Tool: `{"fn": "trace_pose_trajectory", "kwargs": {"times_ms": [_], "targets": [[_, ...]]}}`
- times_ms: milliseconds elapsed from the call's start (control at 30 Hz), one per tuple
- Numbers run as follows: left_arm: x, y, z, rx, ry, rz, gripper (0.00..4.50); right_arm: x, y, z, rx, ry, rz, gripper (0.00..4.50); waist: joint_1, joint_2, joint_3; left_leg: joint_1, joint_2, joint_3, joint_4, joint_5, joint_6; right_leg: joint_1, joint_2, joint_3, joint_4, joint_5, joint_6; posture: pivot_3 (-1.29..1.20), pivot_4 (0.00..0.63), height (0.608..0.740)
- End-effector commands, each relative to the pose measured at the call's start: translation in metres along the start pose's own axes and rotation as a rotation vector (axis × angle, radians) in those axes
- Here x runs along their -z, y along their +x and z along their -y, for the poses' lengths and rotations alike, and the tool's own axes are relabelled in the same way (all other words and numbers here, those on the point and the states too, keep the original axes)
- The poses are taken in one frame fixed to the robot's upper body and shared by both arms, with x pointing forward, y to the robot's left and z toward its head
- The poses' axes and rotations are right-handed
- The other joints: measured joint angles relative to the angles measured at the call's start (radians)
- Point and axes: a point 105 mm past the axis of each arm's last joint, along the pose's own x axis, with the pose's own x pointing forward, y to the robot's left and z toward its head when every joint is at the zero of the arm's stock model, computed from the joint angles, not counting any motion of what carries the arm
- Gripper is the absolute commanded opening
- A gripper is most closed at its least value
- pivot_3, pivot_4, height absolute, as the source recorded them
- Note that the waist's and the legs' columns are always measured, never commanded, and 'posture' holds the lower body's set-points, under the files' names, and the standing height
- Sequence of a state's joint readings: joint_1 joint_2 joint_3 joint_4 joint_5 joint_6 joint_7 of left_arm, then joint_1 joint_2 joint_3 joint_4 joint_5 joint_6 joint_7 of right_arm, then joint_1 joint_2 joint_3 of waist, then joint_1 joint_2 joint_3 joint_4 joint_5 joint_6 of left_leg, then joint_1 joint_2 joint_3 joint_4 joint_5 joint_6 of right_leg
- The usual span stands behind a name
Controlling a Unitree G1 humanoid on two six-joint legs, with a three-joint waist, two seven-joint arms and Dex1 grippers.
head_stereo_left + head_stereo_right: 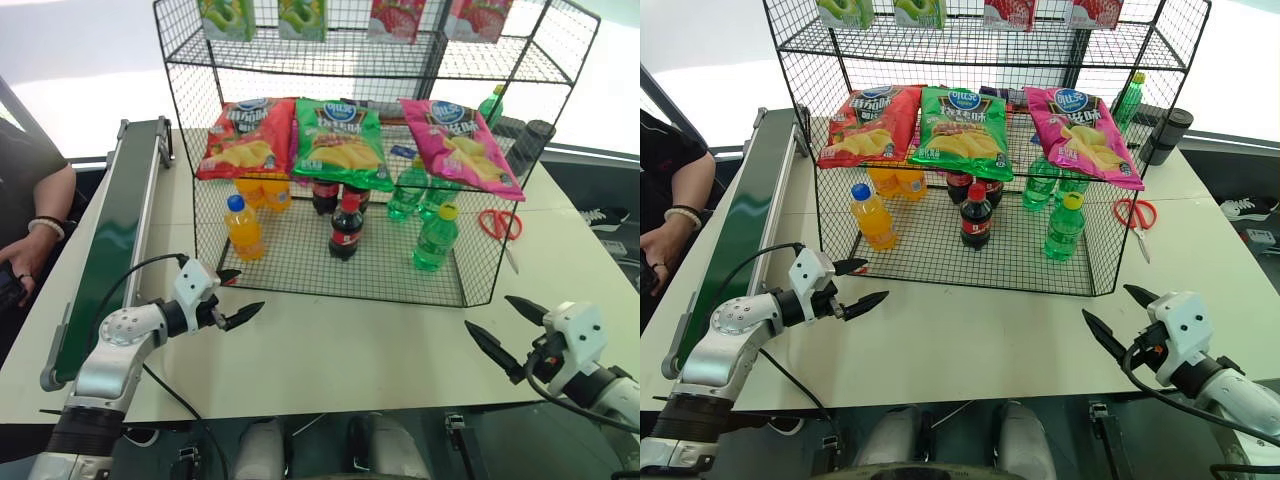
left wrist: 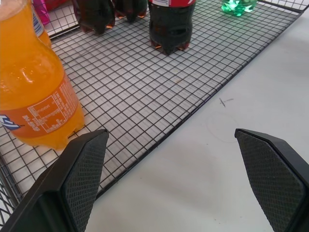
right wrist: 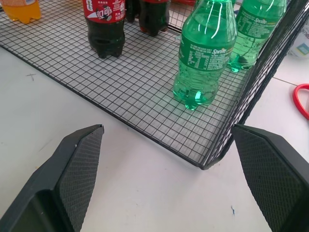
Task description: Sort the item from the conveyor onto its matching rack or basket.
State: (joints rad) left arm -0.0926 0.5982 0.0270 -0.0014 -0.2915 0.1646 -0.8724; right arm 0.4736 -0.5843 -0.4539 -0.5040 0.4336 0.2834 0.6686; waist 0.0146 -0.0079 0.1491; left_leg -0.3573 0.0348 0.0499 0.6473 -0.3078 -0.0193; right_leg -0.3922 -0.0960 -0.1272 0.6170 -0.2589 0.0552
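Head views: the green soda bottle (image 1: 436, 240) with its yellow cap stands upright on the bottom tier of the black wire rack (image 1: 300, 60), front right, near the cola bottle (image 1: 346, 229) and well apart from the orange-drink bottle (image 1: 243, 229). The conveyor (image 1: 120, 225) runs along the table's left edge with nothing on its belt. Both arms hover over the white table (image 1: 330, 350) in front of the rack, the left gripper (image 1: 238, 297) and the right gripper (image 1: 508, 328) each with fingers spread and empty. I judge the placing done; what remains calls for drawing the arms clear or waiting for a new item.

Left wrist view: the fingers stand wide apart above the rack's front edge, beside the orange bottle.

Right wrist view: the spread fingers frame the rack's front right corner, the green bottle just behind the wire.

The table is a plain white top; red scissors (image 1: 499, 223) lie right of the rack, and a person (image 1: 25, 215) sits beyond the conveyor
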Motion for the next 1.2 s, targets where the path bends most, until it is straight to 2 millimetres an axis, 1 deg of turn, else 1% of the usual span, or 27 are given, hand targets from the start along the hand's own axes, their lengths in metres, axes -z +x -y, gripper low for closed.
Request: {"fn": "trace_pose_trajectory", "kwargs": {"times_ms": [33,433,967,1200], "targets": [[-0.0141,-0.0023,-0.0035,-0.018,0.059,0.045,4.50,-0.0084,-0.0022,0.0044,0.015,-0.036,0.030,4.40,0.000,0.000,0.000,0.000,0.000,0.000,0.000,0.000,0.000,0.000,0.000,0.000,0.000,0.000,0.000,0.00,0.150,0.740],[-0.0145,-0.0033,-0.0066,-0.029,0.052,0.039,4.50,-0.0107,0.0001,0.0031,0.018,-0.038,0.036,4.40,0.000,0.000,0.000,0.000,0.000,0.000,0.000,0.000,0.000,0.000,0.000,0.000,0.000,0.000,0.000,0.00,0.150,0.740],[-0.0137,-0.0079,-0.0057,-0.037,0.053,0.032,4.50,-0.0051,0.0018,0.0003,0.010,-0.028,0.026,4.40,0.000,0.000,0.000,0.000,0.000,0.000,0.000,0.000,0.000,0.000,0.000,0.000,0.000,0.000,0.000,0.00,0.150,0.740],[-0.0137,-0.0075,-0.0064,-0.045,0.053,0.035,4.50,-0.0061,0.0041,-0.0013,0.007,-0.029,0.031,4.40,0.000,0.000,0.000,0.000,0.000,0.000,0.000,0.000,0.000,0.000,0.000,0.000,0.000,0.000,0.000,0.00,0.150,0.740]]}}
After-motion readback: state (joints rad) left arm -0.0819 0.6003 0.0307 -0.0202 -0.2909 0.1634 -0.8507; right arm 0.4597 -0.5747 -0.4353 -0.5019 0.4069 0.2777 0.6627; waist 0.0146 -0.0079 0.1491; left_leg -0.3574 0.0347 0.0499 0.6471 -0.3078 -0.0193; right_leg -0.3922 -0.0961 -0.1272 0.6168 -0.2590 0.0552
